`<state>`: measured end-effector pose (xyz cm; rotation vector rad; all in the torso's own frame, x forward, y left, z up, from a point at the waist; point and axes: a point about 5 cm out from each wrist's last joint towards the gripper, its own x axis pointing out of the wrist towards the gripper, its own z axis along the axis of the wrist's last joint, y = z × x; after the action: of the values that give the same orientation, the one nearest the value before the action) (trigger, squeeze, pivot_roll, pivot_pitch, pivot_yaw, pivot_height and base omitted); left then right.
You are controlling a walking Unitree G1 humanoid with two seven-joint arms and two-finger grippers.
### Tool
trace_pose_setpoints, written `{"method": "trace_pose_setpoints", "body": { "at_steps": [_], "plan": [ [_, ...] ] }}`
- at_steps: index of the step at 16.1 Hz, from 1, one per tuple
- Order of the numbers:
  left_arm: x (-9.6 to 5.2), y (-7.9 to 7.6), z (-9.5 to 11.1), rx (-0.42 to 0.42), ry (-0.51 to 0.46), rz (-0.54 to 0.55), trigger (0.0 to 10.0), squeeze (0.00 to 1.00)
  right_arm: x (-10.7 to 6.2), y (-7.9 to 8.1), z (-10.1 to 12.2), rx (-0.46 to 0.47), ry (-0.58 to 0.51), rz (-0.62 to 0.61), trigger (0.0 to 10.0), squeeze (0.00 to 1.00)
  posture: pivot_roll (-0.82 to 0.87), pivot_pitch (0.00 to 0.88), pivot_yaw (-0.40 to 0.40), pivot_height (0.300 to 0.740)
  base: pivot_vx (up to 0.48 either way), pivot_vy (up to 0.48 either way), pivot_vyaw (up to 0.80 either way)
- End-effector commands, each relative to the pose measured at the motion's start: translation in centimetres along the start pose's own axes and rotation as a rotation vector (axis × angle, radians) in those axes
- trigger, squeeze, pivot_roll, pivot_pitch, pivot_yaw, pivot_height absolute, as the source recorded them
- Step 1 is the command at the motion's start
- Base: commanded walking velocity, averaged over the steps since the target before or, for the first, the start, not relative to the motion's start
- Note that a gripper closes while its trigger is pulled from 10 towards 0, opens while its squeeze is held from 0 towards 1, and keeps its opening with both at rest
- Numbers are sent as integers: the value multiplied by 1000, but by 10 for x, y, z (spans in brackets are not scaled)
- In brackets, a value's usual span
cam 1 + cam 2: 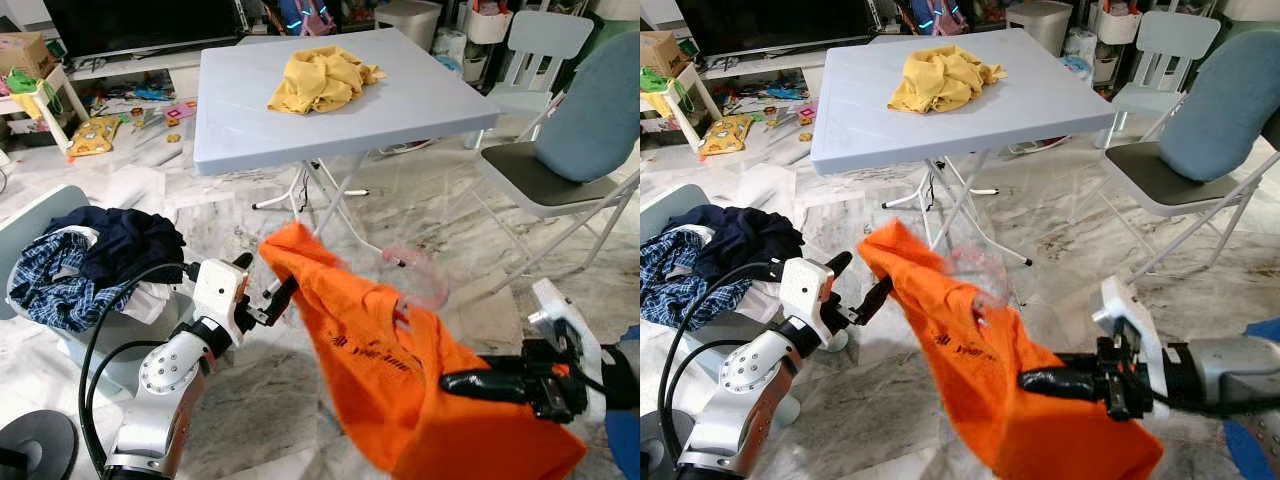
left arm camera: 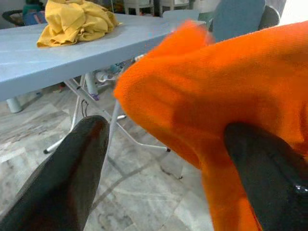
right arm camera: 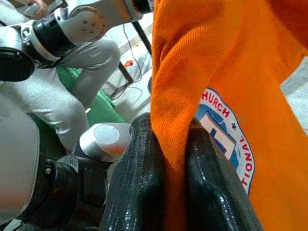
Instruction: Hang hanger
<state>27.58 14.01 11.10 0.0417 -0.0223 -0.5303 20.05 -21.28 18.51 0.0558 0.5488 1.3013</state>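
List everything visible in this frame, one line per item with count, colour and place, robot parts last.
orange shirt: one, orange with printed lettering, held up between both pincers in front of the robot
hanger: one, clear pinkish, blurred, at the shirt's collar
yellow cloth: one, yellow, crumpled on the table
table: one, pale grey-blue folding, ahead of the robot
plastic chair: one, pale, holding dark navy and blue plaid clothes, on the robot's left
chair: one, blue-grey backrest, dark seat, on the right
left pincer: black fingers, at the shirt's upper edge; grip unclear
right pincer: black fingers, shut on the shirt's fabric
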Motion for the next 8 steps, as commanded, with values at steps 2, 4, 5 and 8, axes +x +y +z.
{"method": "trace_pose_setpoints", "body": {
  "at_steps": [2, 4, 5, 8],
  "plan": [
    [0, -1, 2, 5, -12, -32, 0, 0, 0, 10, 10, -78, -16, 68, 10000, 0, -163, 33, 44, 740, 0, 0, 0],
    [0, -1, 1, 6, -10, -41, 0, 0, 0, 11, 9, -78, -13, 73, 10000, 0, -164, 34, 44, 740, 0, 0, 0],
    [0, -1, -1, 16, -3, -44, 0, 0, 0, 11, 8, -79, -10, 76, 10000, 0, -163, 34, 44, 740, 0, 0, 0],
    [-2, 4, -4, 46, 9, -18, 0, 0, 1, 12, 7, -82, 0, 82, 10000, 0, -161, 34, 43, 740, 0, 0, 0]
  ]
}}
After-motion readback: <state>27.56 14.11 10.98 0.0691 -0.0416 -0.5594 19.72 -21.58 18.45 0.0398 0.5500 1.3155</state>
